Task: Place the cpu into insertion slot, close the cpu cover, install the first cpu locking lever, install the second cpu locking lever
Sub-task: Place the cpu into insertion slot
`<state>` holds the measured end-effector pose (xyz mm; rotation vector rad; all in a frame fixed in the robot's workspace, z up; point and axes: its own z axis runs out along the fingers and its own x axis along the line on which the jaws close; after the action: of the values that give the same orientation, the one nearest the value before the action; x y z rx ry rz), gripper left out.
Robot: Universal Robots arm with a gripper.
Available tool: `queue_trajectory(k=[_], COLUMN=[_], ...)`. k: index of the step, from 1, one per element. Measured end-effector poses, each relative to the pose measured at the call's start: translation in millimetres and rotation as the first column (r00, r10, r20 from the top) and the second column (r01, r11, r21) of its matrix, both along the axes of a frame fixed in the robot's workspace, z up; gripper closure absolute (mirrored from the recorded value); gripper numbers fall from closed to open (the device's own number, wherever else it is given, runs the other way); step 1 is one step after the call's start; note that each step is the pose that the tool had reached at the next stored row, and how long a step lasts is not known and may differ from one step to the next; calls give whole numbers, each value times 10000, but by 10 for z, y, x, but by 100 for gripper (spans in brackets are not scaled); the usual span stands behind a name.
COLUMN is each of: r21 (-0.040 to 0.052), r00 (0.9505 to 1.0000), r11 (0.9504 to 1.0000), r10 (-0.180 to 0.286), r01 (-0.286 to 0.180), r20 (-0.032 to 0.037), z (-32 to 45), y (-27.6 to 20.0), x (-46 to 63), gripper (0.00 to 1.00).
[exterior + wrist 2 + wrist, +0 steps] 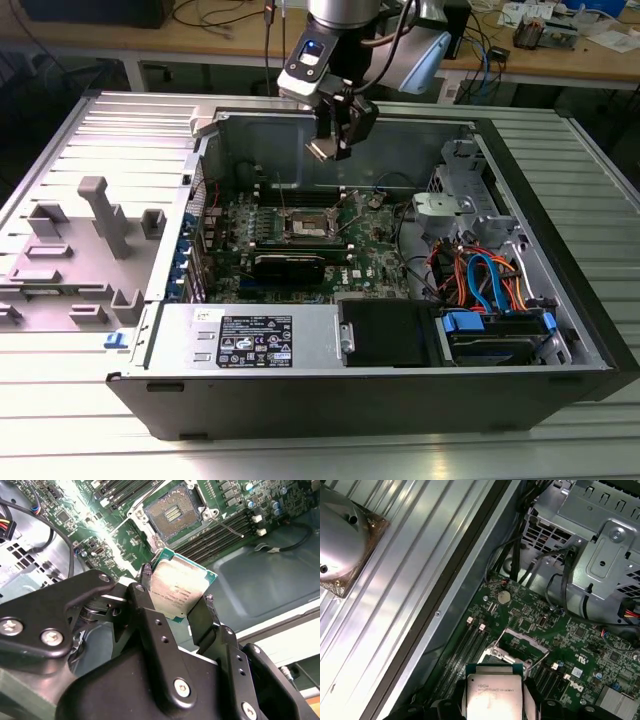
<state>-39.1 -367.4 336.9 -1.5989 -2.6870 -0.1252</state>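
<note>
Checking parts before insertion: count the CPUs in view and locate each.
1. The cpu is clamped in the gripper, raised clear of the open socket, which is empty. Others may be hidden elsewhere in the case.

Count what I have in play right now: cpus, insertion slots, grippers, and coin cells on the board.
cpu: 1, clamped in the gripper
insertion slot: 1, empty, contacts exposed
gripper: 1, above the board
coin cell: 1
Total: 4
</note>
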Motion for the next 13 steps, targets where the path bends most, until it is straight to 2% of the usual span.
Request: queue_trajectory(k=[5,13], r21=[-1,0], r00=[9997,9997], r11=[9997,9997], r10=[-233,-257], r01=[233,257], r20=[-14,-13], z=[-10,-11], y=[0,0], x=[0,0], gripper=[46,46])
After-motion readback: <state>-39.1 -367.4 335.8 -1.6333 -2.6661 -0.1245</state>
